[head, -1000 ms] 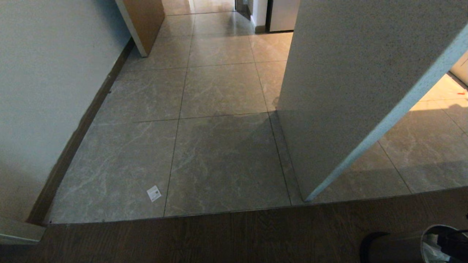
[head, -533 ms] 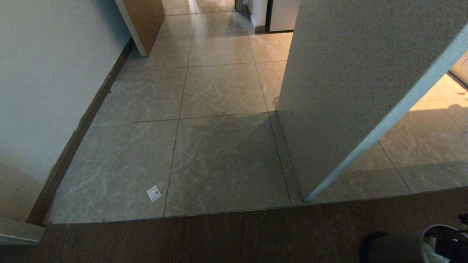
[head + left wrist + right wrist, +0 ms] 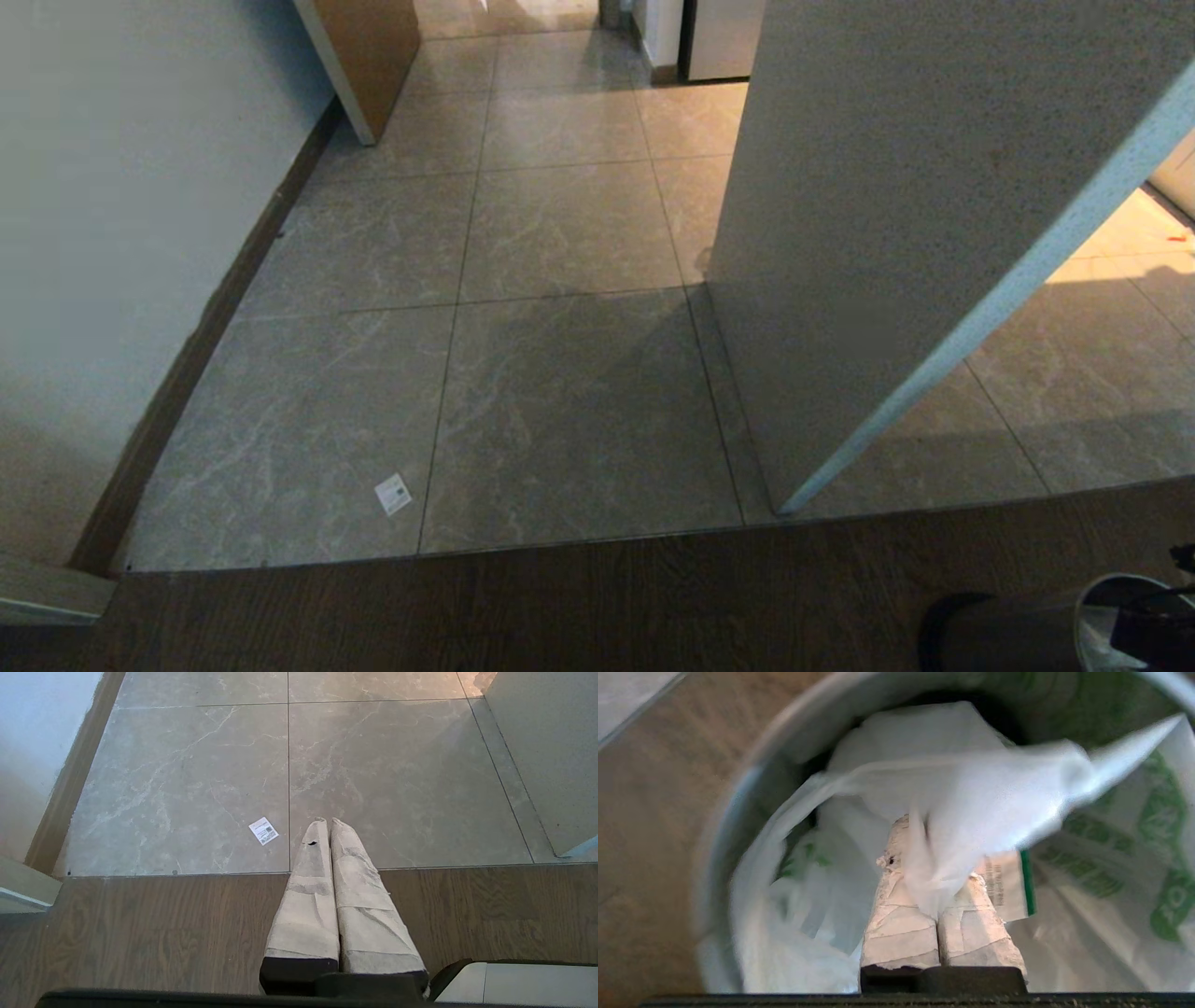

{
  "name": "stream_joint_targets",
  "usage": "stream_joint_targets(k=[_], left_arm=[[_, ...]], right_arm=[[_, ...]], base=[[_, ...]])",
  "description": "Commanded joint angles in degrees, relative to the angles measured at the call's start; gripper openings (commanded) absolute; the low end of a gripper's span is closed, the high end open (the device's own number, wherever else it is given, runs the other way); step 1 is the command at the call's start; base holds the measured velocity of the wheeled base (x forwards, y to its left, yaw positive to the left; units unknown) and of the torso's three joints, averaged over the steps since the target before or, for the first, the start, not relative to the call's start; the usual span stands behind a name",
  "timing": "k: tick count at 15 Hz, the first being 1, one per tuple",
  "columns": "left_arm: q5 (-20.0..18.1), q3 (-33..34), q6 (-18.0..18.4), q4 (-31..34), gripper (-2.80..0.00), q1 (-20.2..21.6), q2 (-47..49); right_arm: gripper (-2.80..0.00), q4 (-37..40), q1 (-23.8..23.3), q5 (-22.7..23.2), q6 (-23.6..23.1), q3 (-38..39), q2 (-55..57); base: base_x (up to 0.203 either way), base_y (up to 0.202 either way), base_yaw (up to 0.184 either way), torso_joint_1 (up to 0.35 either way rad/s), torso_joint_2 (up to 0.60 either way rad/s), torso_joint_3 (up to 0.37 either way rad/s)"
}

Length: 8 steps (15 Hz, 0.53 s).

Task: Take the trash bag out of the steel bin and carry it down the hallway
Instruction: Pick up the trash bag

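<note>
Right gripper (image 3: 927,858), centre frame, clamped on thin translucent white green-printed trash bag (image 3: 971,798) inside round steel bin (image 3: 752,779). Left gripper (image 3: 327,826) closed, empty. Best lifted straight, clear of rim.

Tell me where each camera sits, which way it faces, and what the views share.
Head: up high, facing forward and down the hallway; the bin and right end effector show at the lower right corner.
Left wrist: behind the shut left end effector, facing the floor.
Right wrist: behind the right end effector, facing into the bin, shut on the trash bag.
Shared: head and left wrist both show the paper label.
</note>
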Motion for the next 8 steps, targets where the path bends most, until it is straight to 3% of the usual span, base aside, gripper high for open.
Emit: stream_joint_targets(k=[1,4,8], left_arm=[[0.0,0.0,0.0,0.0,-2.80,0.0,0.0],[0.0,0.0,0.0,0.0,-2.80,0.0,0.0],[0.0,0.0,0.0,0.0,-2.80,0.0,0.0]], right_arm=[[-2.80,-0.3,0.5,0.3,0.0,2.7,-5.5],[-2.80,0.7,0.8,0.8,-0.5,5.2,-15.1],[-2.80,13.2,0.7,1.8,-4.7,4.9,-37.4]], base=[[0.000,0.000,0.000,0.000,0.00,0.000],[0.000,0.000,0.000,0.000,0.00,0.000],[0.000,0.000,0.000,0.000,0.00,0.000]])
